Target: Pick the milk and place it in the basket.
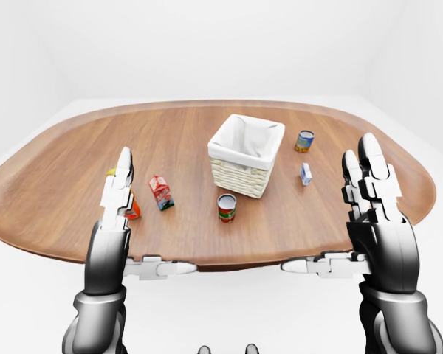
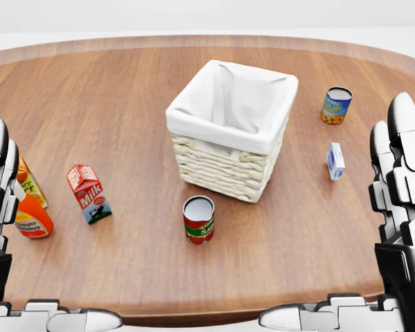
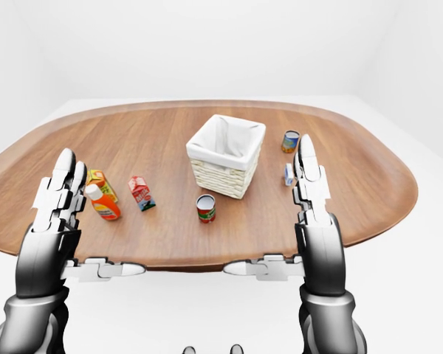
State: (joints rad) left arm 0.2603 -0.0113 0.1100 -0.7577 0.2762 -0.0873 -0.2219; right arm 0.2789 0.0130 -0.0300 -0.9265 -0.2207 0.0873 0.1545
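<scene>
Both hands are raised over the near edge of the oval wooden table (image 2: pixel 124 83), each with its 3 fingers spread wide, 2 pointing up and the thumb stretched inward, and neither holds or touches anything. The left hand (image 3: pixel 53 221) stands at the left of the right-eye view, the right hand (image 3: pixel 317 221) at its right. The milk (image 2: pixel 88 193), a small red-topped carton, stands upright on the table in the left half of the head view, well apart from both hands. Just left of it are an orange bottle (image 2: pixel 32 218) and an orange carton (image 2: pixel 32 185), close together. The basket (image 2: pixel 232 128), woven with a white cloth lining, sits near the table's middle, to the right of the milk. A red can (image 2: pixel 198 219) stands just below the basket in the head view. To the basket's right are a blue can (image 2: pixel 336 105) and a small blue-and-white carton (image 2: pixel 336 161).
</scene>
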